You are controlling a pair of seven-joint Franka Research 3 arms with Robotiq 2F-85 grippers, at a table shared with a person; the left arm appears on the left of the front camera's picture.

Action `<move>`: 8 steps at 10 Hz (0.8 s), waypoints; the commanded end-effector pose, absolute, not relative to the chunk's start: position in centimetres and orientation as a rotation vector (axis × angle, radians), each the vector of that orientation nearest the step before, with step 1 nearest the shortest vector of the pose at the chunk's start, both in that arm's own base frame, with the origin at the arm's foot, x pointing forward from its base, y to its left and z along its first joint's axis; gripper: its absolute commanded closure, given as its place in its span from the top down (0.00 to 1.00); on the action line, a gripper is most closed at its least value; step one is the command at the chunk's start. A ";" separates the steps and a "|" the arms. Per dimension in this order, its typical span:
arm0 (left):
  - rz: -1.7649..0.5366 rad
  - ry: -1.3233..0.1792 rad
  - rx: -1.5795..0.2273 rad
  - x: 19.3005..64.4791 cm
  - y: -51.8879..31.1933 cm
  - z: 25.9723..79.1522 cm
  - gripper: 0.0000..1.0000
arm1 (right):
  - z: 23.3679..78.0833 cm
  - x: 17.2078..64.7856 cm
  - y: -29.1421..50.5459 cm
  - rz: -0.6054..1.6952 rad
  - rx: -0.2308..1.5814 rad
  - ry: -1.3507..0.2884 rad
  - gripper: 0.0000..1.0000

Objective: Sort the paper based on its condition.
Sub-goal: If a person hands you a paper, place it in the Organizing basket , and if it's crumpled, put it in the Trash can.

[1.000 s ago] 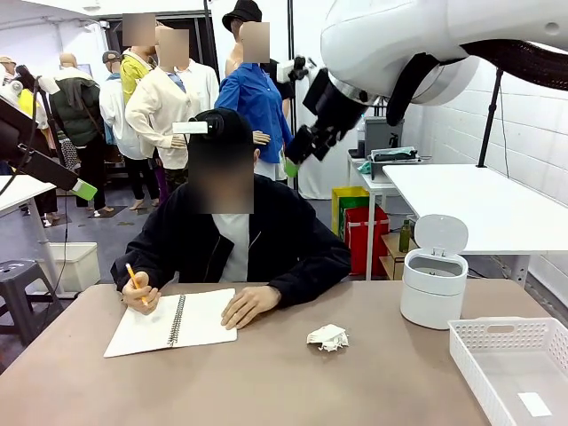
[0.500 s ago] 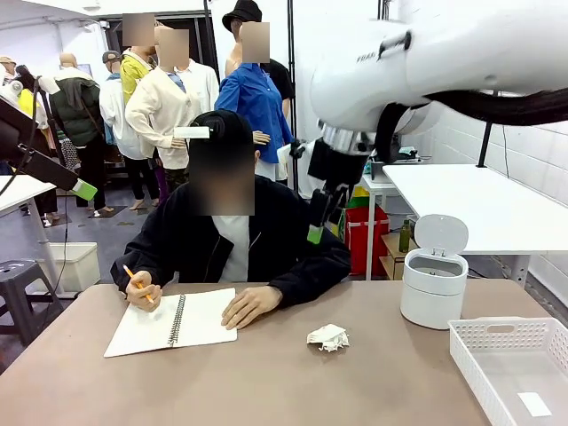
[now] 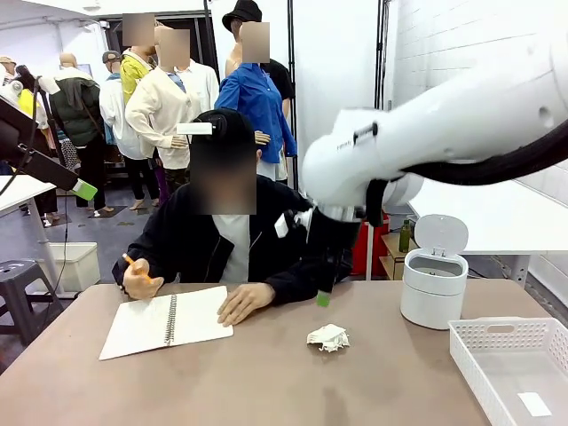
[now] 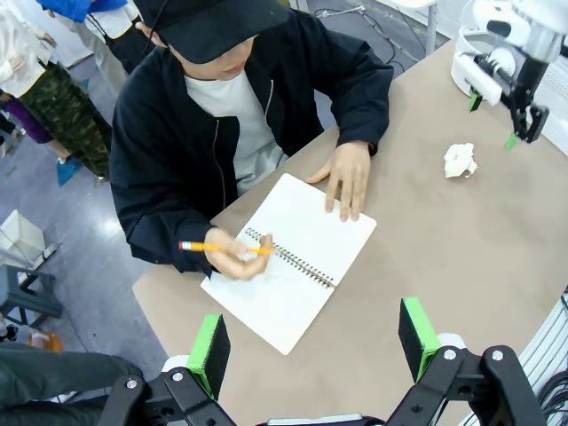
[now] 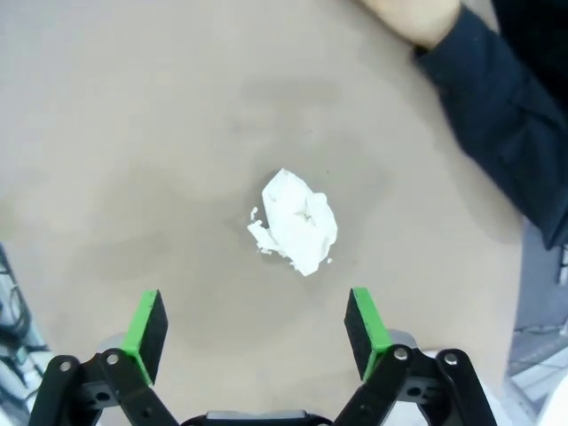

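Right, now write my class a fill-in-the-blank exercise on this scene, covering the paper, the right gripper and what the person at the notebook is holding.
1. The paper is ___ into a ball.
2. The right gripper hangs above it with its jaws ___.
3. Over the notebook, a hand holds a ___.

Missing words: crumpled; open; pencil.

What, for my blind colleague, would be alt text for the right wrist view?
A crumpled white paper ball lies on the brown tabletop, centred just beyond the right arm's open, green-padded jaws. A person's dark sleeve crosses the top right corner.
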State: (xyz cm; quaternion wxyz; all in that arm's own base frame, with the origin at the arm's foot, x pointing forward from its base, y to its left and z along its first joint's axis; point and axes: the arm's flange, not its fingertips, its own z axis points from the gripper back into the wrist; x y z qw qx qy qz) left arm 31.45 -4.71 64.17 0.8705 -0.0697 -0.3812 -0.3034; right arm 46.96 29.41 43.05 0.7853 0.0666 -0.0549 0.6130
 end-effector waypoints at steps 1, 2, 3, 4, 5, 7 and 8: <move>-0.631 -0.809 -0.153 31.6 -4.7 64.1 1.00 | 40.1 47.5 29.2 1.331 0.066 -0.213 1.00; -0.631 -0.809 -0.153 31.6 -4.7 64.1 1.00 | 38.8 48.0 29.4 1.324 0.008 -0.277 1.00; -0.631 -0.809 -0.153 31.6 -4.7 64.1 1.00 | 39.3 48.1 29.7 1.300 0.018 -0.272 1.00; -0.631 -0.809 -0.153 31.6 -4.7 64.1 1.00 | 39.8 47.7 29.3 1.330 0.082 -0.197 1.00; -0.631 -0.809 -0.153 31.6 -4.7 64.1 1.00 | 39.8 47.7 29.3 1.330 0.082 -0.197 1.00; -0.631 -0.809 -0.153 31.6 -4.7 64.1 1.00 | 39.3 48.0 29.6 1.331 0.062 -0.228 1.00; -0.631 -0.809 -0.153 31.6 -4.7 64.1 1.00 | 38.1 49.5 29.7 1.351 0.110 -0.147 1.00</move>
